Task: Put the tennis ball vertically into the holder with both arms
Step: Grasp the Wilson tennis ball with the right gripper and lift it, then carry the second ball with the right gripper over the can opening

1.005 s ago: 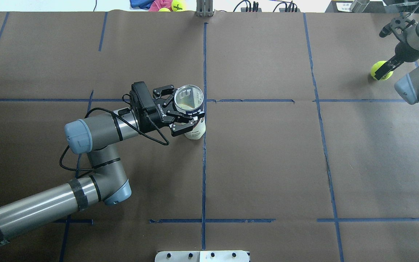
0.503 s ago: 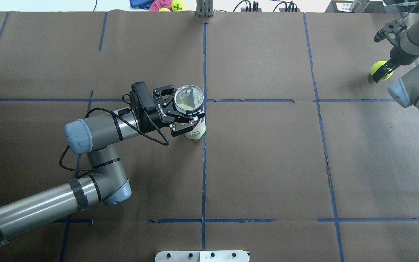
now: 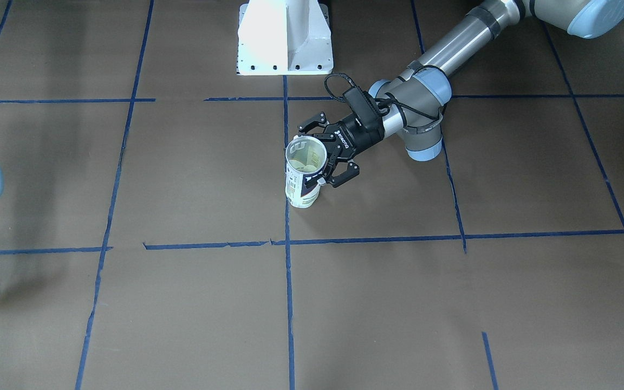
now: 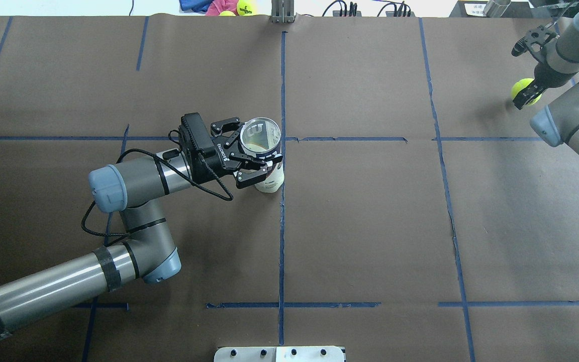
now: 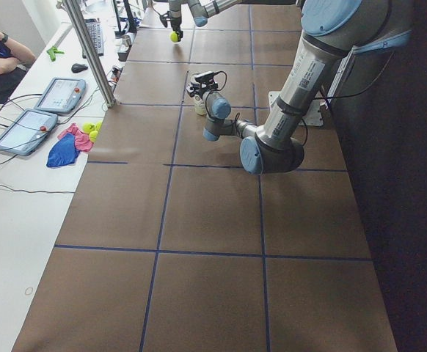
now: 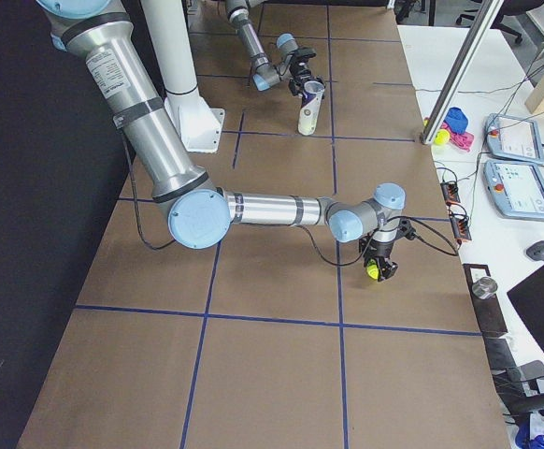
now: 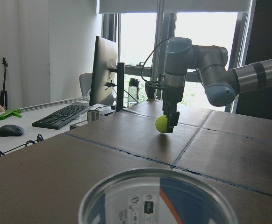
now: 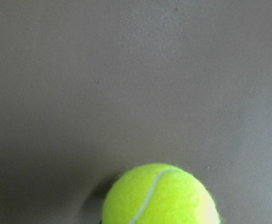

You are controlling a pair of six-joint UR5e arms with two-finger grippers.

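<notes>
Your left arm (image 4: 118,186) comes in low from the near left corner, folds at the elbow, and lays its wrist roughly level. That puts the left pincer (image 4: 257,151) side-on against the holder (image 4: 271,183). The holder stands upright on the counter (image 4: 370,226) with its open mouth up, just beside the crossing of the blue tape lines (image 4: 282,90) near the middle. The pincer's fingers sit on either side of the tube partway down its label, clenched on it.

Your right arm (image 6: 263,208) is stretched far out to the counter's right end. Its forearm is nearly level and its wrist is turned straight down. The right pincer (image 6: 377,267) points at the counter and grips the tennis ball (image 6: 373,271) between its fingertips. In the left wrist view the ball appears to hang just clear of the surface, with its shadow beneath. Ball and holder are well apart.

In the overhead view the left pincer hides part of the tube. The left wrist view catches only the holder's rim at the bottom edge. The front-facing view cuts the right pincer and ball off at the left border. The right wrist view shows only the upper part of the ball, with no fingers in sight.
</notes>
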